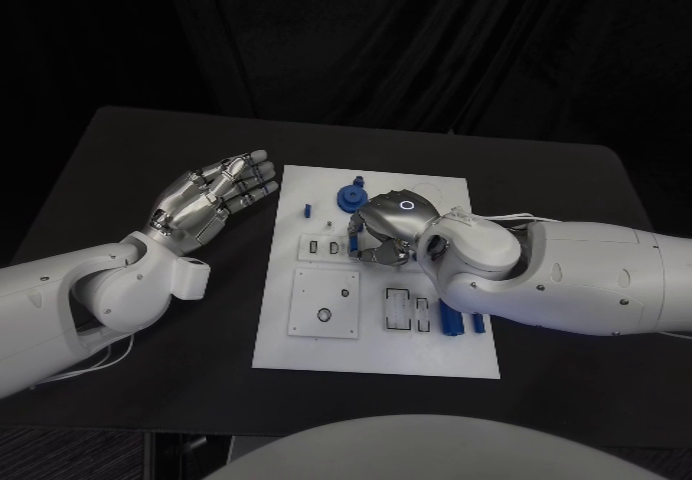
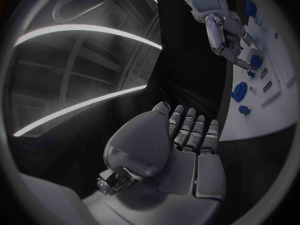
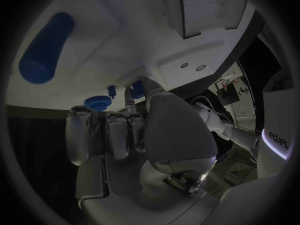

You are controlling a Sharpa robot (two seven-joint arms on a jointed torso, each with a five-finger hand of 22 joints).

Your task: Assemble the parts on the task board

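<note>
The white task board (image 1: 378,345) lies in the middle of the black table. My right hand (image 1: 382,230) hovers over its upper middle with fingers curled, pinching a small blue part (image 3: 137,87) at its fingertips just above the board; the same part (image 2: 255,61) shows in the left wrist view. A blue gear (image 1: 351,195) stands on the board just beyond that hand. A small blue peg (image 1: 307,210) lies near the board's left edge. My left hand (image 1: 216,195) floats left of the board, fingers spread and holding nothing.
Two blue pieces (image 1: 454,320) lie by the board's right edge, under my right forearm. A blue cylinder (image 3: 44,47) rests on the board. Rectangular slots (image 1: 405,307) and a square plate (image 1: 325,300) take up the board's near half. Bare black table surrounds the board.
</note>
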